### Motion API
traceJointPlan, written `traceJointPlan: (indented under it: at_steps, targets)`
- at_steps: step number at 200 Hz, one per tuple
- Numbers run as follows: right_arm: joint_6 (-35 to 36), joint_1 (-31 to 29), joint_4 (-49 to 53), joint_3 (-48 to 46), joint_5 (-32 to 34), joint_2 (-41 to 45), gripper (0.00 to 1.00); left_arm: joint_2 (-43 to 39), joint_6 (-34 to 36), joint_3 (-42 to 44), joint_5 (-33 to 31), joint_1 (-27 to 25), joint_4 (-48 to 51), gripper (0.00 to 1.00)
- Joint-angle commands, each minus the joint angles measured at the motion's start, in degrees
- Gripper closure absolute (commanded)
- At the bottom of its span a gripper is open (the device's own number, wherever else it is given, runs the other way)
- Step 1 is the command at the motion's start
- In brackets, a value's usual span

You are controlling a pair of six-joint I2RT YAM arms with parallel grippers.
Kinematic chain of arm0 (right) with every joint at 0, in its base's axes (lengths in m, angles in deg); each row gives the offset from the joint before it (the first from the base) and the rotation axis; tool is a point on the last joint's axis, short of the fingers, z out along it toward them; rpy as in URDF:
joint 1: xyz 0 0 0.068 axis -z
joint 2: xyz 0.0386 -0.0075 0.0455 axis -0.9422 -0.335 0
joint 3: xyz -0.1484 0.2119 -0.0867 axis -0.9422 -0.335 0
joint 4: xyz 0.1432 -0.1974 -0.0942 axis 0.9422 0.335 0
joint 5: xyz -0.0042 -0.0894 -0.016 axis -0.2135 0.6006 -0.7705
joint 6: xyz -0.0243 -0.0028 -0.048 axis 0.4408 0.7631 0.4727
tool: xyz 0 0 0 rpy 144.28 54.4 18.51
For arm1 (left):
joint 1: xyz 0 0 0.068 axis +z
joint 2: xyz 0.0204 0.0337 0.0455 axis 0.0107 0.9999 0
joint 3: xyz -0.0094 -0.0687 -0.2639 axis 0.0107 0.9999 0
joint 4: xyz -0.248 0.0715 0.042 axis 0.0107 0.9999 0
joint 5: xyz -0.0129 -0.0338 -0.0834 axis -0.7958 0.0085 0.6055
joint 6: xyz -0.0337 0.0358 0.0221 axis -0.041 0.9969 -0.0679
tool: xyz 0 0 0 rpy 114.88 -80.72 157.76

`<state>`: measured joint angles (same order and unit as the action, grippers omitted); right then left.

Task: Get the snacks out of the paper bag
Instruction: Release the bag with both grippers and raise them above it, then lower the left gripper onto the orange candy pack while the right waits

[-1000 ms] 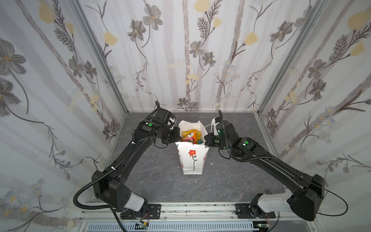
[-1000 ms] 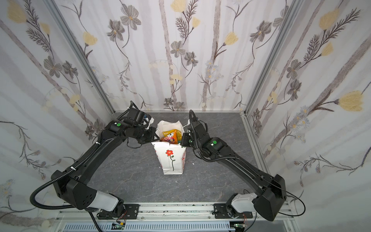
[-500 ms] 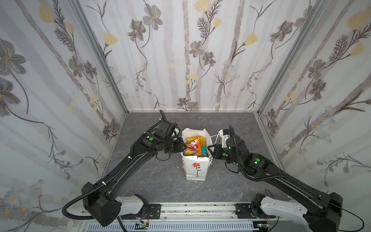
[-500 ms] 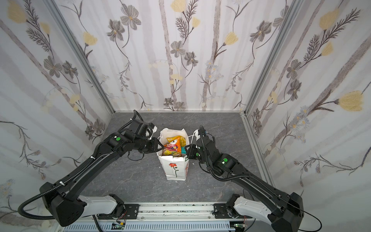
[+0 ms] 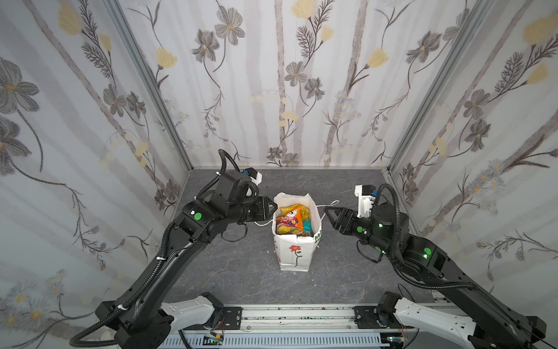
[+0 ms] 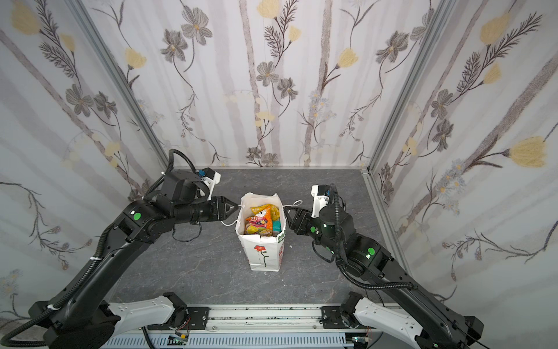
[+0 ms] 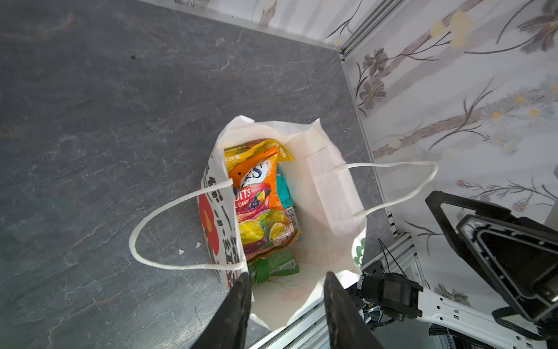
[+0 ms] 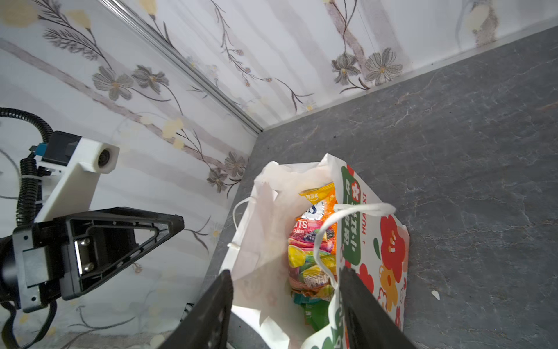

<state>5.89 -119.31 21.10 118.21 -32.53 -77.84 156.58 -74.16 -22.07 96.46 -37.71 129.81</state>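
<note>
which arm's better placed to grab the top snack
Left, probably. The left gripper is open at the rim of the paper bag, on the side where the orange-pink packet lies on top. The right gripper, also open, faces the opposite rim, nearer the teal packet.

A dark grey tabletop (image 5: 241, 278) with stone pattern is enclosed by three walls (image 5: 271, 75) printed with grey and yellow flowers, joined by aluminium corner posts (image 5: 153, 90). Some small white crumbs (image 7: 181, 251) lie on the tabletop.
</note>
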Motion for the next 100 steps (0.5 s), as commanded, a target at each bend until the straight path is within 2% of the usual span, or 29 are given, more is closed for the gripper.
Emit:
traceJointPlan:
  at_steps: [1,19,39,69,100]
  targets:
    - [1.8,-0.2,1.7,2.5,2.0,0.9,0.41,2.2,1.8,-5.5,-5.5,-2.7,3.8,0.59]
    - [3.6,-0.3,0.9,3.9,-0.7,1.6,0.39,6.7,3.5,-11.0,-9.0,-6.6,5.6,0.59]
    - [5.4,-0.3,-0.8,3.9,-5.6,2.3,0.31,12.5,6.2,-15.7,-13.3,-9.6,7.4,0.59]
    - [7.8,-0.3,-1.1,2.9,-10.8,3.9,0.21,21.4,9.3,-20.2,-16.9,-10.6,9.2,0.59]
    - [9.4,-0.2,1.6,1.7,-10.4,6.1,0.08,29.4,11.3,-22.9,-17.0,-10.7,11.5,0.6]
